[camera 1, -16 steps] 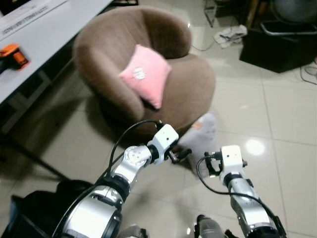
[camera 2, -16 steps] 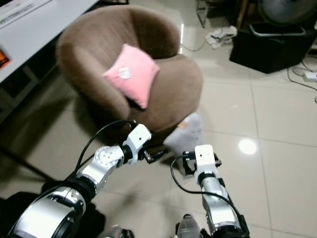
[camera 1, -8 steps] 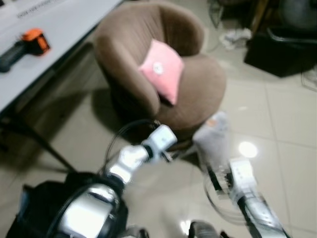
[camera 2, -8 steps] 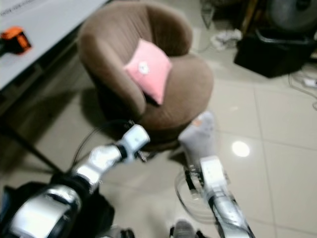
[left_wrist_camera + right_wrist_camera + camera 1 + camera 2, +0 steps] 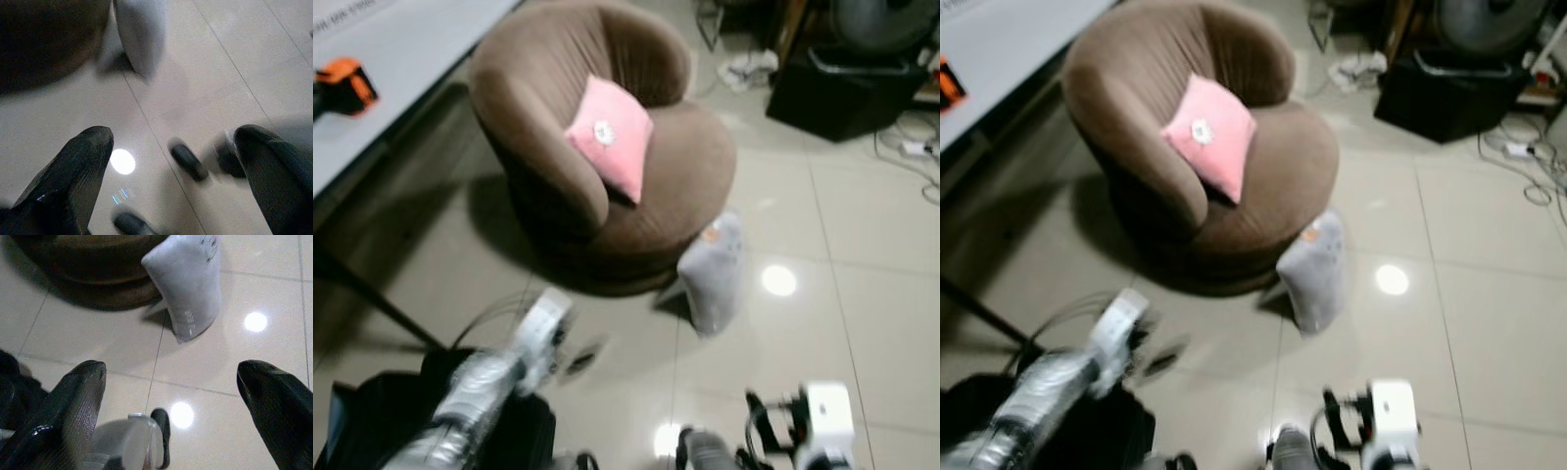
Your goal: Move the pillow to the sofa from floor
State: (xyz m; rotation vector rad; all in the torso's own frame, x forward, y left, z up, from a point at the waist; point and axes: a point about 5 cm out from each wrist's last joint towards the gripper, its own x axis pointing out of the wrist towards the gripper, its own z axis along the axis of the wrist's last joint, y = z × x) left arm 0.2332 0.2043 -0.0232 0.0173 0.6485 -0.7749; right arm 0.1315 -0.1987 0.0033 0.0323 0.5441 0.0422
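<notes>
A grey-white pillow [image 5: 713, 274] stands on the floor tiles, leaning against the front of the round brown sofa [image 5: 677, 186]. A pink pillow [image 5: 610, 135] rests on the sofa seat against the left armrest. My left gripper [image 5: 172, 133] is open and hangs low over the tiles, short of the grey pillow [image 5: 139, 34]; its arm [image 5: 499, 372] is blurred. My right gripper [image 5: 171, 367] is open too, low over the floor, with the grey pillow [image 5: 188, 279] ahead of its fingers and nothing between them.
A white table [image 5: 382, 49] with an orange tool [image 5: 342, 83] runs along the left. A black box [image 5: 847, 93], a crumpled cloth [image 5: 749, 69] and cables [image 5: 915, 147] lie behind the sofa to the right. A black bag [image 5: 372, 411] sits by my left side.
Both arms have dropped and pulled back toward my body, away from the sofa. The view has shifted and blurred. The grey pillow still leans on the sofa.
</notes>
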